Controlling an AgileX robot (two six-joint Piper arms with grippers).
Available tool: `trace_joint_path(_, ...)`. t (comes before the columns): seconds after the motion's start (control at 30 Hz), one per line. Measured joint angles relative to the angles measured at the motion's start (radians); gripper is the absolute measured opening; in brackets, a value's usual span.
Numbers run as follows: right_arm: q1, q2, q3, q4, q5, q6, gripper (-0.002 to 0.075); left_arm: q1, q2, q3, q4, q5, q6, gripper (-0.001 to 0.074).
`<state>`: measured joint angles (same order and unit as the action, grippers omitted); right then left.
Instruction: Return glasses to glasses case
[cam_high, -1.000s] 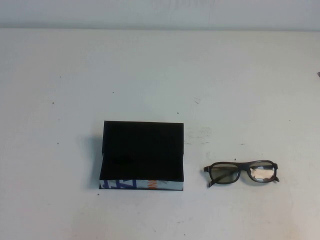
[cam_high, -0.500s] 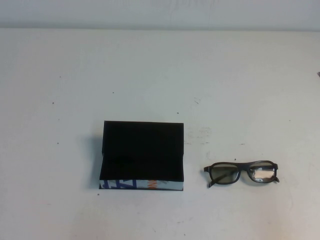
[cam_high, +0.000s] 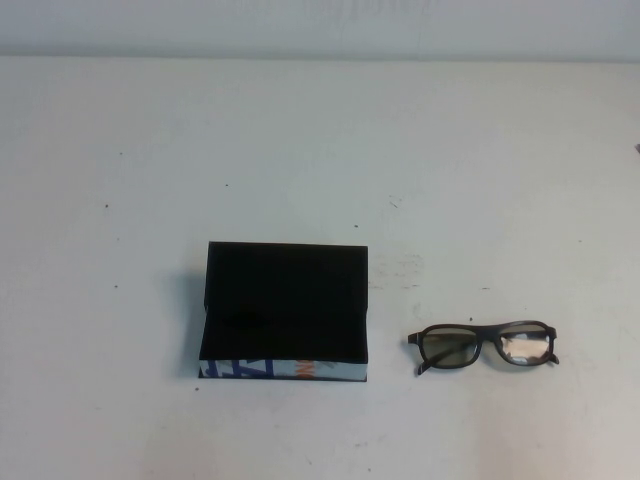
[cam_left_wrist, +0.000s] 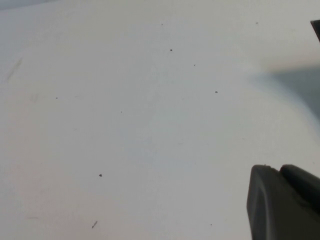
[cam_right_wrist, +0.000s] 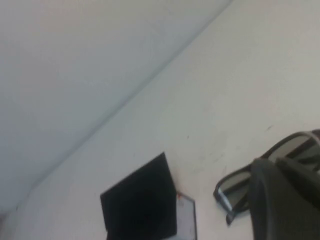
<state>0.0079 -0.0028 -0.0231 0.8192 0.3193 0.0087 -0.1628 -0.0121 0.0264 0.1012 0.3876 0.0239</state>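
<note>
on the white table: case open, glasses lying apart from it

lower left of centre in the high view, the glasses case (cam_high: 286, 311) is seen standing open on the white table (cam_high: 320, 150), its lid raised at the back and its black lining exposed; a white front strip with blue and orange marks runs along its near edge. the glasses (cam_high: 483, 345) are found at the lower right of that frame, resting on the table with lenses facing the camera, near the case but not touching it, a strip of bare table lying between the two. neither arm is shown in the high view.

in the left wrist view, only a dark part of the left gripper (cam_left_wrist: 283, 202) is caught at the lower right corner, above bare speckled table; whether its jaws are spread or pressed together cannot be told. in the right wrist view, a dark part of the right gripper (cam_right_wrist: 285, 200) is seen at the lower right, partly covering the glasses (cam_right_wrist: 240, 187), with the case (cam_right_wrist: 142, 202) at the lower centre; its jaw state cannot be told either.
</note>
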Motion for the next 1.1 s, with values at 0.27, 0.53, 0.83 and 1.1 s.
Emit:
trace_joint_path(0.27,0.000,0.312,-0.316,-0.133,0.473,-0.058,-0.0013,0.000,0.000,0.000,0.000,0.000,0.000,0.0001)
trace_joint_path(0.53,0.000,0.639,-0.571,-0.230,0.706,-0.230,-0.0013,0.000,0.000,0.000,0.000,0.000,0.000,0.0000)
trace_joint_path(0.83,0.132,0.897,-0.730,-0.338,0.740,-0.408,-0.0013,0.000,0.000,0.000,0.000,0.000,0.000,0.0000)
trace_joint_path(1.1,0.419,1.145,-0.878,-0.590,0.749,-0.492,-0.0013,0.000,0.000,0.000,0.000,0.000,0.000,0.0000)
